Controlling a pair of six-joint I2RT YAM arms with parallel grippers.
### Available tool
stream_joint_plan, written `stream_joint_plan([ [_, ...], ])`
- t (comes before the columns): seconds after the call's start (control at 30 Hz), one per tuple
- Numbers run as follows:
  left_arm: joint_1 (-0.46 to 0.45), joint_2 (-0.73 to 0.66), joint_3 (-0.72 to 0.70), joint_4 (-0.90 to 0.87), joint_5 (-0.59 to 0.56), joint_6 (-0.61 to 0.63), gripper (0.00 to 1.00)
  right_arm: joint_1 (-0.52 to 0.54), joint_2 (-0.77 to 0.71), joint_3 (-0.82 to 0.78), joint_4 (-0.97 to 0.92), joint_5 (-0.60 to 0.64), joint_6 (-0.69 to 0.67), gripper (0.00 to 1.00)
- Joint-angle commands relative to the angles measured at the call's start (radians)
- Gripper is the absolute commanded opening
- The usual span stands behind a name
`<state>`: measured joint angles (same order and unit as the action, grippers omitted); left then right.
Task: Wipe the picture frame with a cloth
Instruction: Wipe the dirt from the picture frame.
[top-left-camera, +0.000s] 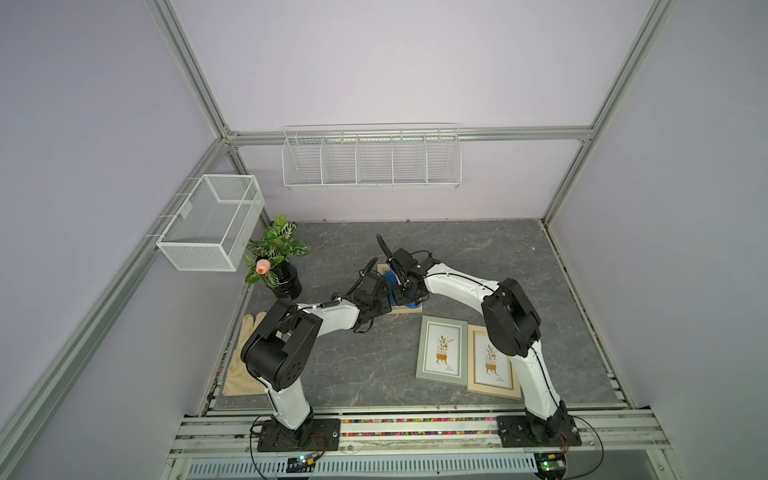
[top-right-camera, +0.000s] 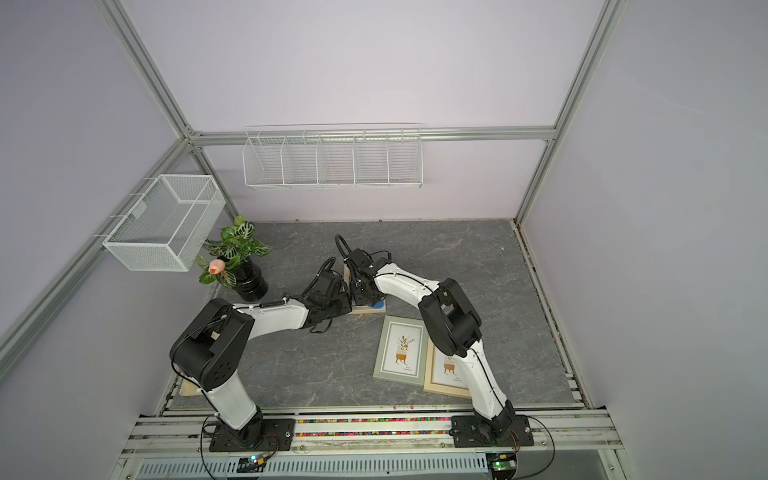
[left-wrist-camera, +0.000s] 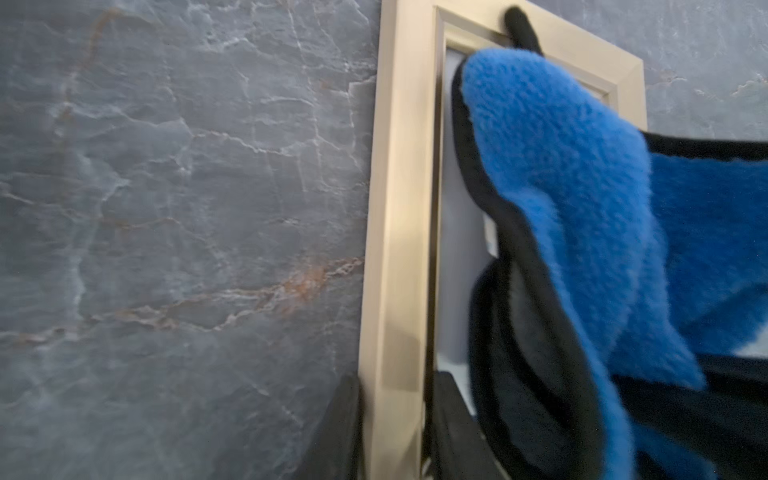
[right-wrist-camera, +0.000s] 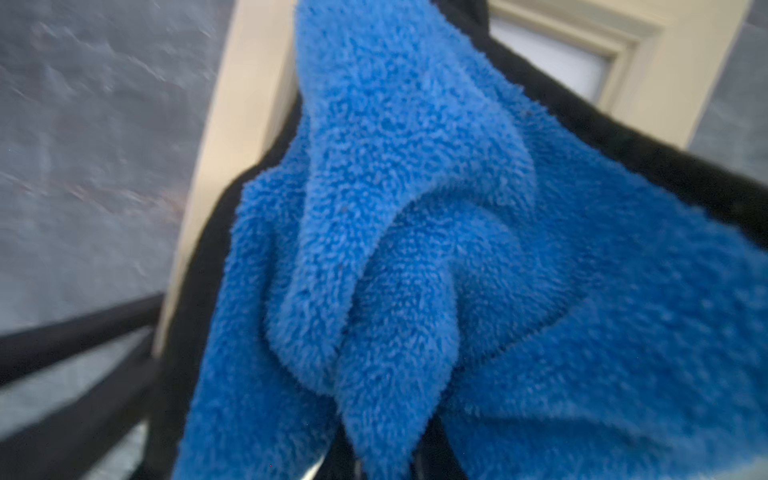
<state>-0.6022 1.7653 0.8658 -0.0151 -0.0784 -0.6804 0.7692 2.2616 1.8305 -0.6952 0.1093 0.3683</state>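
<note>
Two white-and-black robot arms meet over a grey marble-patterned worktop (top-left-camera: 478, 257). At far left a beige fabric glove (top-left-camera: 243, 361) lies flat, and behind it stands a green leafy plant in a black pot (top-left-camera: 278, 249); both are well apart from the work. The left end effector (left-wrist-camera: 395, 419) is narrowed onto a long side rail of a light beige wooden picture frame (left-wrist-camera: 395, 208), with one dark finger (left-wrist-camera: 340, 424) outside the rail and the other inside, holding the frame down on the worktop near its centre. A royal-blue plush cloth with a thin black edge (right-wrist-camera: 395, 208) rests bunched on the frame's glass. The right end effector (top-left-camera: 401, 293) is clamped tight on the cloth's gathered top, and loose folds hang around it. Further right, a grey-green frame (top-left-camera: 442, 351) and a pale wood frame (top-left-camera: 494, 365) lie side by side, touching and untouched by the arms. The likely trouble is that a sideways wipe drags the frame out of the thin pinch on its rail. The trailing black hem could also catch on the left finger, since the two end effectors sit just beside each other. Because the cloth is bunched, only one fold may reach the glass and the corners would be missed.
</note>
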Motion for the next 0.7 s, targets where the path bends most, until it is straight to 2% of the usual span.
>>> stream_joint_plan([
  [0.0,0.008,0.072,-0.076,-0.171,0.02,-0.032,0.21,-0.014,0.122,0.143,-0.086,-0.038,0.008,0.07],
  [0.17,0.008,0.066,-0.082,-0.172,0.02,-0.035,0.21,-0.041,0.286,0.476,-0.235,0.012,-0.019,0.07],
  [0.27,0.008,0.066,-0.08,-0.178,0.017,-0.035,0.21,-0.036,0.33,0.561,-0.307,0.018,-0.026,0.07],
  [0.33,0.008,0.063,-0.079,-0.181,0.013,-0.034,0.21,-0.019,0.298,0.496,-0.282,0.027,-0.028,0.07],
  [0.53,0.008,0.063,-0.084,-0.173,-0.001,-0.046,0.21,0.004,0.089,0.094,-0.079,-0.01,0.019,0.07],
  [0.67,0.009,0.067,-0.084,-0.175,-0.005,-0.05,0.2,-0.011,0.018,-0.018,-0.058,0.021,0.026,0.07],
])
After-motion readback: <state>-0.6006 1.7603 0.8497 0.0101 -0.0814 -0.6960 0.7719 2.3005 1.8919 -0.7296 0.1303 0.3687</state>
